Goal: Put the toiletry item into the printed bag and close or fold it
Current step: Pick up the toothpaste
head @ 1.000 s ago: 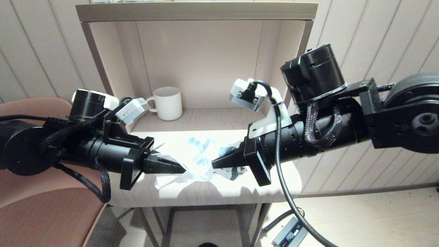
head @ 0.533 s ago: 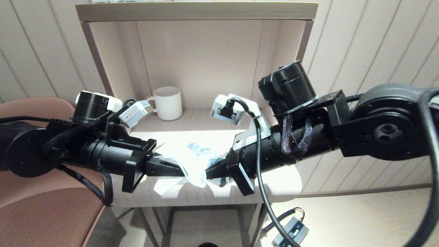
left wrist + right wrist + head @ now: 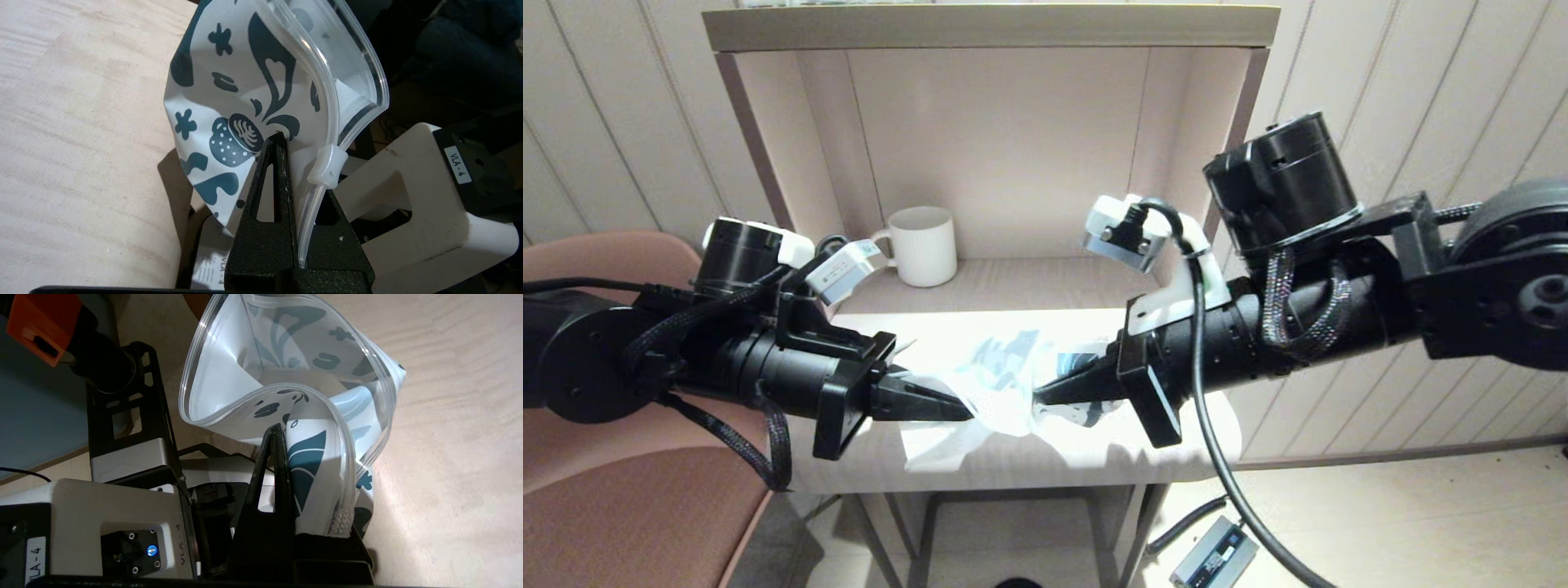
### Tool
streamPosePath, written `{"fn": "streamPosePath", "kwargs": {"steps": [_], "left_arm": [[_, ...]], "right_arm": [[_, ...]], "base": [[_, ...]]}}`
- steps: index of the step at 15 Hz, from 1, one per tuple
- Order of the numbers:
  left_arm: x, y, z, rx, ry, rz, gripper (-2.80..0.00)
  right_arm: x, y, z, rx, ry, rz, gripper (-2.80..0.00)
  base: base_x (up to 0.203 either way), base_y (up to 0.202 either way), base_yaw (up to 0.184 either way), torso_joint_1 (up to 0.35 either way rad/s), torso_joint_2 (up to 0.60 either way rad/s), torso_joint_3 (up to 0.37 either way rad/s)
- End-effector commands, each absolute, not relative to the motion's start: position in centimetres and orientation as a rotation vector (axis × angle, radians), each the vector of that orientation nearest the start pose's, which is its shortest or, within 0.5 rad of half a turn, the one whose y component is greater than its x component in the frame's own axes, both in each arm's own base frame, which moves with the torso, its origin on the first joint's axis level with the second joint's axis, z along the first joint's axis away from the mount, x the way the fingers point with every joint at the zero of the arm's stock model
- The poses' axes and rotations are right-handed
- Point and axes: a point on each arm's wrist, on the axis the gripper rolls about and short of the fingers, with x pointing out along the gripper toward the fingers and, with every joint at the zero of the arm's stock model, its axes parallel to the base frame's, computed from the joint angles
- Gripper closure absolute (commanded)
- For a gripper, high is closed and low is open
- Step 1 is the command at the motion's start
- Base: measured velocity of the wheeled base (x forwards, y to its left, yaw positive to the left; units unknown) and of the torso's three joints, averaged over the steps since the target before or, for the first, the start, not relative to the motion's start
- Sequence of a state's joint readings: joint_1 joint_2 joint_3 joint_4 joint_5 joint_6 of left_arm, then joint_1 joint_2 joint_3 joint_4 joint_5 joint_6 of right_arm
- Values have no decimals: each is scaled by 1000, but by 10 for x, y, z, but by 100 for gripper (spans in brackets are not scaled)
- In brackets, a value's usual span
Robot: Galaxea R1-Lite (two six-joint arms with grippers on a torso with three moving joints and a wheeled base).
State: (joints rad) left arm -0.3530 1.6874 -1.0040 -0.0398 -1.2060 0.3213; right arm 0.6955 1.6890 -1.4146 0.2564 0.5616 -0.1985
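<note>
A white ribbed ceramic mug (image 3: 923, 245) stands upright at the back of the pale wooden shelf table (image 3: 1176, 441), well apart from the work, under the shelf's overhanging top board. A pink upholstered chair (image 3: 629, 506) sits to the robot's left, and a small grey power unit (image 3: 1215, 559) with a black cable lies on the floor below the table's right edge. Over the front of the table, the flat white translucent plastic pouch with dark blue floral and leaf prints (image 3: 1001, 388) is held crumpled between the two arms. The left gripper (image 3: 956, 407) has its black fingers pressed together on the pouch's printed wall beside the zip-strip edge; in the left wrist view the white slider (image 3: 328, 165) sits on the strip just next to the fingers (image 3: 274, 179). The right gripper (image 3: 1045, 394) is likewise clamped on the pouch's opposite side, its fingers (image 3: 273, 465) pinching a fold of printed film below the rim. The pouch mouth (image 3: 229, 371) gapes open in a loop between them. The tiny slim white toiletry tube cannot be made out in any view; whether it is inside the pouch I cannot tell. White housings in both wrist views carry small labels reading "VLA-4" (image 3: 457, 164).
</note>
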Motion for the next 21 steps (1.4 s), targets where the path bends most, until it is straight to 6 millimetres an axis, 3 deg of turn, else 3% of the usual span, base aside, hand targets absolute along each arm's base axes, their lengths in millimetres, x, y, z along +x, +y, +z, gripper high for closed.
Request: {"fn": "streamPosePath", "kwargs": {"steps": [1,7,8,14,21], "left_arm": [[263,-119,194,-50,395,-1584,0],[263,-119,194,-61,404,-1581,0],[263,-119,195,-62,404,-1580,-280],[264,-119,193,-57,401,-1582,-280],[271,-103,188,-63,393,-1517,-280]], "right_arm": [[220,191,283,-197,411,1262,0],[216,187,284,-193,413,1260,0],[215,187,284,-194,413,1262,0],[215,185,286,-197,402,1256,0],[215,152,305,-166,338,1163,0]], "base": [[0,0,0,0,0,0],[0,0,0,0,0,0],[0,0,0,0,0,0],[0,0,0,0,0,0],[0,0,0,0,0,0]]}}
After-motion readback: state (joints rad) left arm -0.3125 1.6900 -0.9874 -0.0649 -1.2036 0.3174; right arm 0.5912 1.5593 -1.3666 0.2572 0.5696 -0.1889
